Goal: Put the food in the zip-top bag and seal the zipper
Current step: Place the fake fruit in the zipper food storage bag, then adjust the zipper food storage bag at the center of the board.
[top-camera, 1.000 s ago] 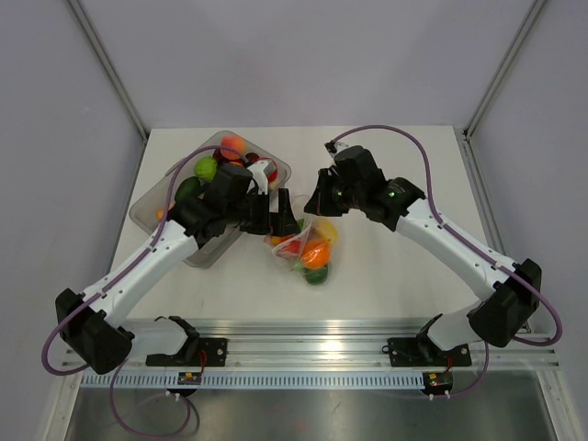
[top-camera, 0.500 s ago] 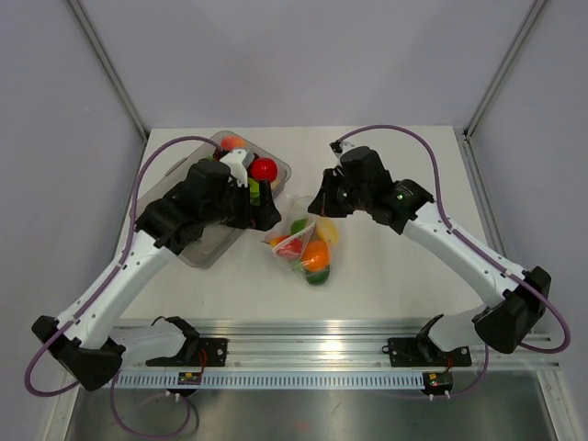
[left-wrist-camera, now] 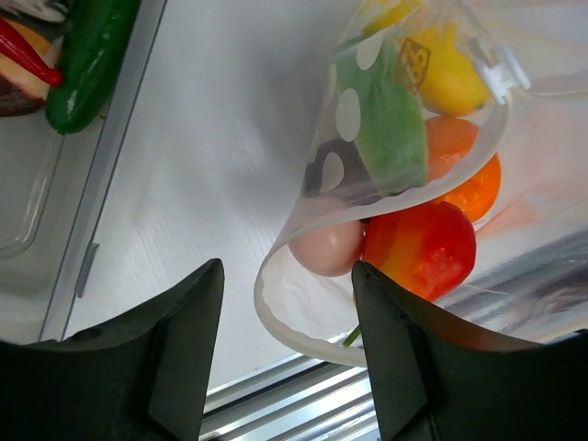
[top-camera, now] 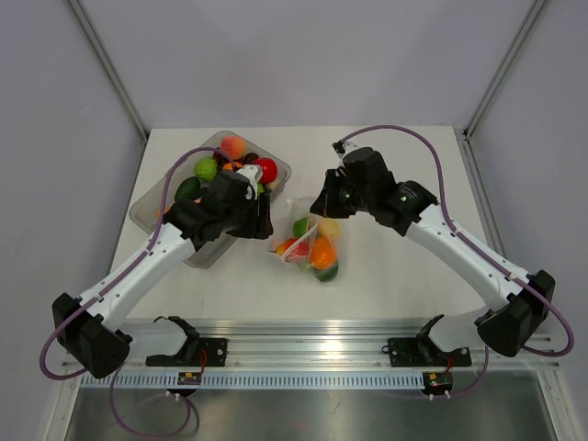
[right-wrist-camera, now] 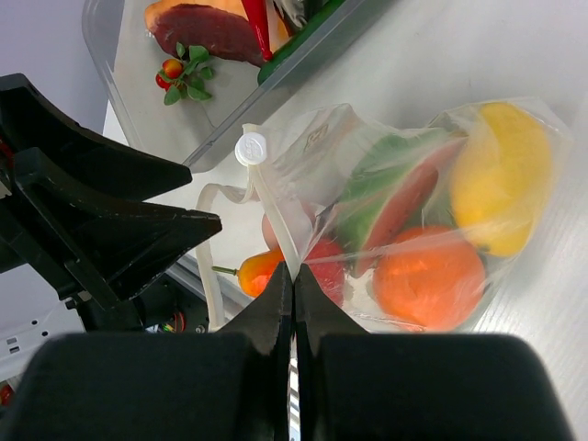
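One table (top-camera: pixel 404 276). Two arms: left arm (top-camera: pixel 138 276), right arm (top-camera: pixel 459 248). One clear tray (top-camera: pixel 145 213) at left rear, at least six food (top-camera: pixel 205 168) pieces countable, more hidden under left arm. One bag (top-camera: pixel 310 243) mid-table, just right of tray: transparent, crinkly, bulging, mouth gaping. Left gripper (left-wrist-camera: pixel 287 276) closing, fingers apart, bag rim seen between them, unpinched. Right gripper (right-wrist-camera: pixel 294 276) clenched on zipper (right-wrist-camera: pixel 273 209). In bag, six pieces seen: orange (right-wrist-camera: pixel 427 276), yellow (right-wrist-camera: pixel 501 175), two green (left-wrist-camera: pixel 390 129), red (left-wrist-camera: pixel 423 248), peach-pink (left-wrist-camera: pixel 326 246). Zipper: one whitish strip, unsealed, one round white slider (right-wrist-camera: pixel 250 147).
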